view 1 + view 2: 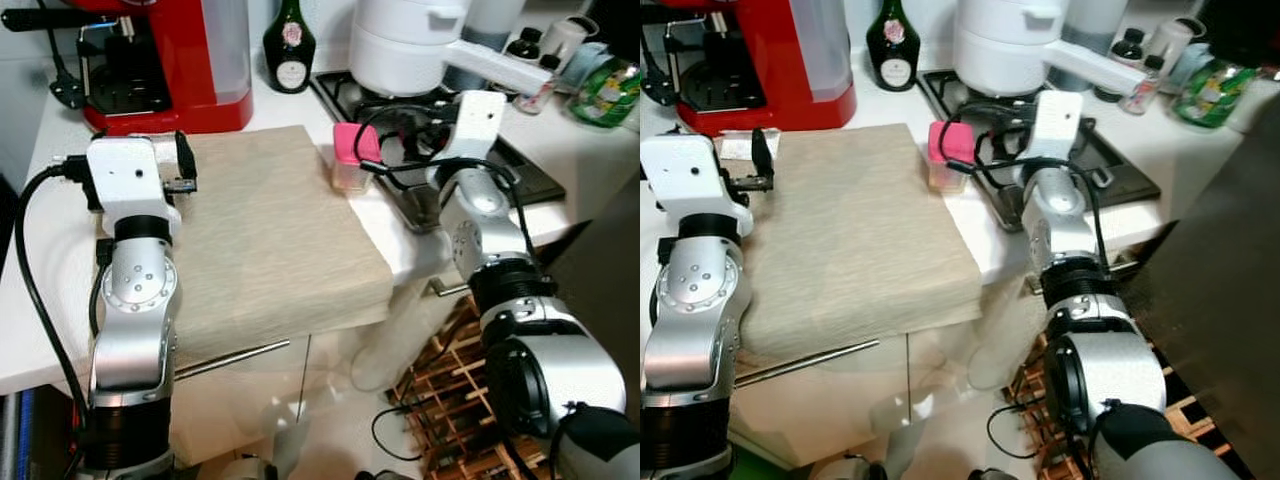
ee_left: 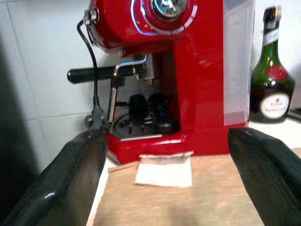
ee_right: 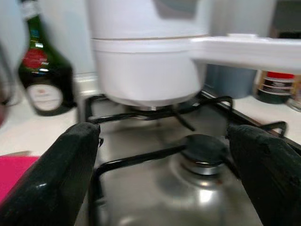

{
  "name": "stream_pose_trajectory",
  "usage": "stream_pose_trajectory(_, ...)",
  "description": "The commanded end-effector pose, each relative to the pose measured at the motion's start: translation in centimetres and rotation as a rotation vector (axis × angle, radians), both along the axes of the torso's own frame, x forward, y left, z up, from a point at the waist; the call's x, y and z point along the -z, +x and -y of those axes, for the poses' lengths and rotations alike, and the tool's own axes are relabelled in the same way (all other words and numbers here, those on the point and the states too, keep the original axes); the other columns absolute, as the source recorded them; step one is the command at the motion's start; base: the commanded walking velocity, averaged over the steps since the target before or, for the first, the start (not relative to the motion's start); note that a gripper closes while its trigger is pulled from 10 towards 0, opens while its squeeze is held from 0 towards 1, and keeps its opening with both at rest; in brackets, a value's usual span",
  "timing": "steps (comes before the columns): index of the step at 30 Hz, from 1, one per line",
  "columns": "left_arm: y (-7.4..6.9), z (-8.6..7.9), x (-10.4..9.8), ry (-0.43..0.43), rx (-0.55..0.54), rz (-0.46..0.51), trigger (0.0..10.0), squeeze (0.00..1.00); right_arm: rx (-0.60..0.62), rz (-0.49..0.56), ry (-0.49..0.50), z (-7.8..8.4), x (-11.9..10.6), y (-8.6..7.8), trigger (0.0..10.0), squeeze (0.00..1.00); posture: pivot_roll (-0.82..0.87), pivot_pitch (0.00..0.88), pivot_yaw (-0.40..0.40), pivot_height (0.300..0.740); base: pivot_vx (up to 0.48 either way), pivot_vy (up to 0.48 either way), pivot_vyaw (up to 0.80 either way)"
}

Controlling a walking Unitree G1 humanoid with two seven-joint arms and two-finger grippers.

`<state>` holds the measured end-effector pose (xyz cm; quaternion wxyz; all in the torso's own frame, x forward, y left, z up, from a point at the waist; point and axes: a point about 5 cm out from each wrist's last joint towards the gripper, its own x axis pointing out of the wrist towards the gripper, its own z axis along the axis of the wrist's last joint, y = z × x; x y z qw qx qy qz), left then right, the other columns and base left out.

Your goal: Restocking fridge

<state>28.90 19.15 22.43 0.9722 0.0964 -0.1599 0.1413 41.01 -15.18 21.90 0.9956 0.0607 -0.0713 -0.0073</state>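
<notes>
A small clear container with a pink lid [image 1: 352, 158] stands on the counter at the right edge of a beige cloth [image 1: 270, 240]. My left gripper [image 2: 167, 136] hovers open over the cloth's left side, facing the red coffee machine [image 2: 197, 70], with a white paper packet [image 2: 164, 172] lying in front of it. Over the hob [image 1: 520, 170], just right of the pink-lidded container, my right gripper [image 3: 164, 132] is open and empty. It faces a white pot [image 3: 146, 56]; the pink lid [image 3: 14, 174] shows at the edge of the right wrist view.
A dark green bottle [image 1: 289, 45] stands at the back between coffee machine and pot. Small bottles [image 1: 535, 60] and a green packet [image 1: 605, 90] crowd the back right. A wooden rack [image 1: 450, 370] sits below the counter edge. A dark panel [image 1: 1230, 300] rises on the right.
</notes>
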Motion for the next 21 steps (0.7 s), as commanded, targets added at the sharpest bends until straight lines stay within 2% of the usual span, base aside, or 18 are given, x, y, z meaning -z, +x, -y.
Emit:
stream_pose_trajectory(1,-0.3,0.2,-0.1,0.008,0.013,-0.012,10.0,0.0,0.042,0.024,0.018,1.0,-0.8,0.2,10.0,0.03,0.17,0.159,-0.032,0.74,0.0,0.0,0.0)
stream_pose_trajectory(4,-0.6,0.2,0.0,0.008,0.017,-0.025,10.0,0.0,0.046,0.006,0.035,1.3,-0.8,0.3,10.0,0.03,0.17,0.164,-0.031,0.74,0.0,0.0,0.0)
stream_pose_trajectory(5,-0.9,0.3,0.2,0.007,0.022,-0.04,10.0,0.0,0.029,-0.033,0.065,1.5,-0.6,0.6,10.0,0.04,0.17,0.17,-0.03,0.74,0.0,0.0,0.0)
stream_pose_trajectory(16,-1.3,0.3,0.4,-0.011,0.01,-0.075,10.0,0.0,-0.044,-0.195,-0.012,1.2,0.7,0.9,10.0,0.04,0.16,0.189,-0.051,0.74,0.0,0.0,0.0)
stream_pose_trajectory(21,-1.4,0.3,0.6,-0.017,0.002,-0.086,10.0,0.0,-0.052,-0.187,-0.042,1.2,0.0,1.1,10.0,0.04,0.17,0.19,-0.06,0.74,0.0,0.0,0.0)
